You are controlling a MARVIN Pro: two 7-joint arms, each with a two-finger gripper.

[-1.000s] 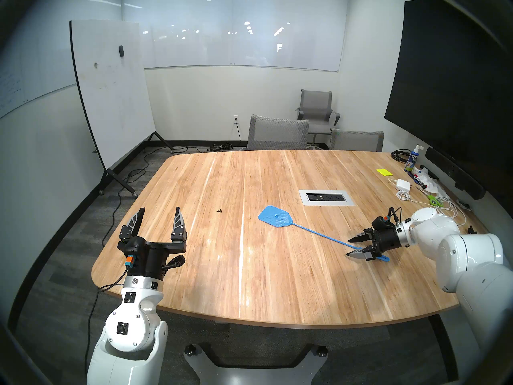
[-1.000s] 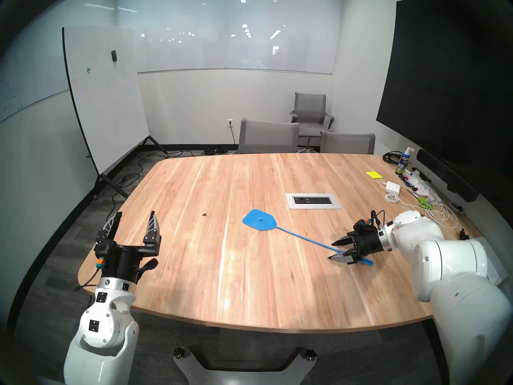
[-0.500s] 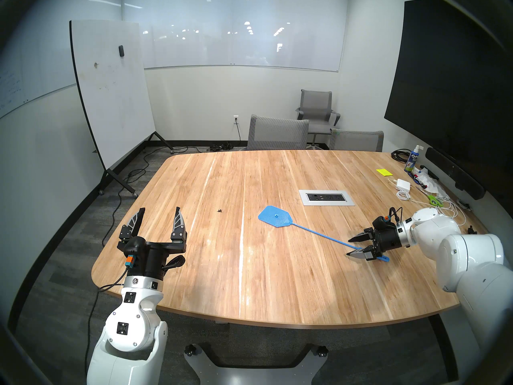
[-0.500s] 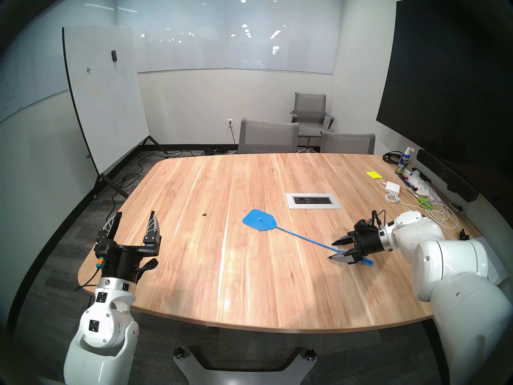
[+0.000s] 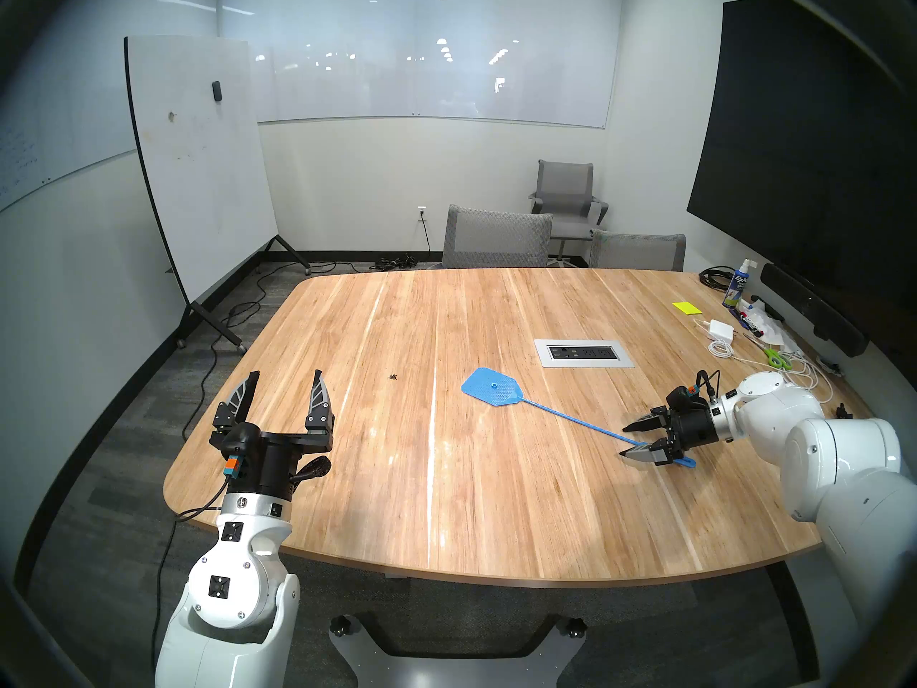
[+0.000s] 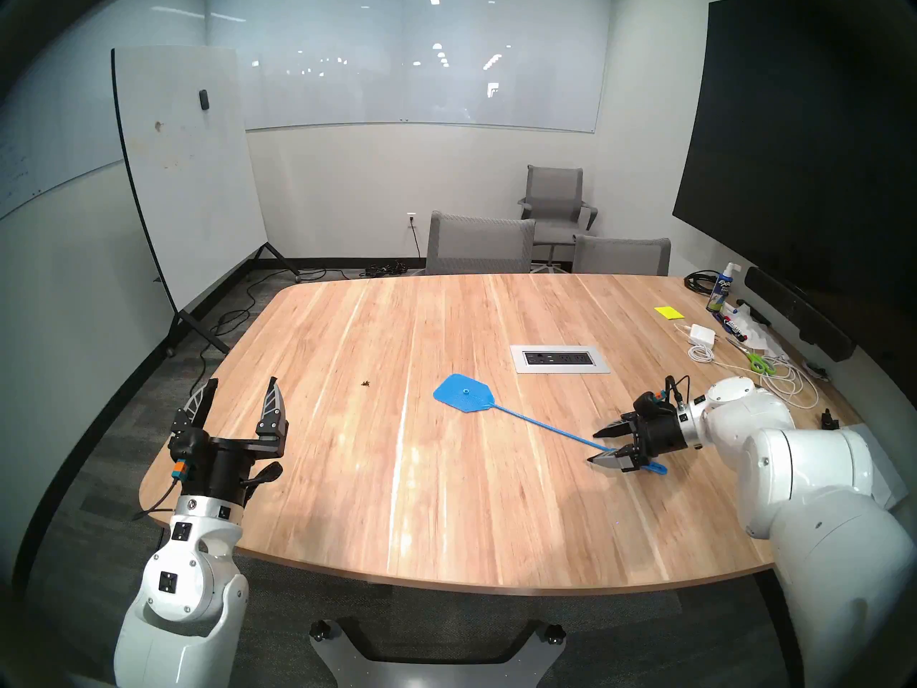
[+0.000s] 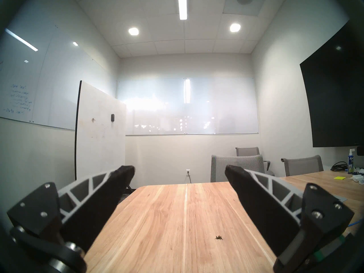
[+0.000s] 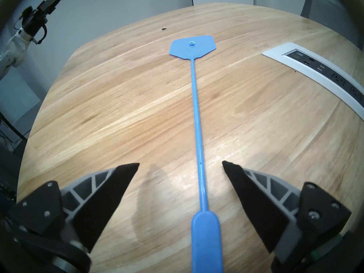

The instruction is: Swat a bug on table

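The bug (image 5: 393,376) is a tiny dark speck on the light wood table (image 5: 496,523), left of centre; it also shows in the head right view (image 6: 366,383), the left wrist view (image 7: 218,237) and the right wrist view (image 8: 164,29). A blue fly swatter (image 5: 491,385) lies flat on the table, its head right of the bug, its handle (image 8: 206,239) running back between my right fingers. My right gripper (image 5: 626,441) is open low over the table, straddling the handle without closing on it. My left gripper (image 5: 287,374) is open and empty, raised near the table's left edge.
A silver power-outlet panel (image 5: 584,353) is set into the table behind the swatter. Cables, scissors (image 5: 776,358), a charger, yellow notes and a spray bottle (image 5: 739,284) crowd the far right edge. Grey chairs (image 5: 496,237) stand at the far side. A rolling whiteboard (image 5: 198,165) stands at the left.
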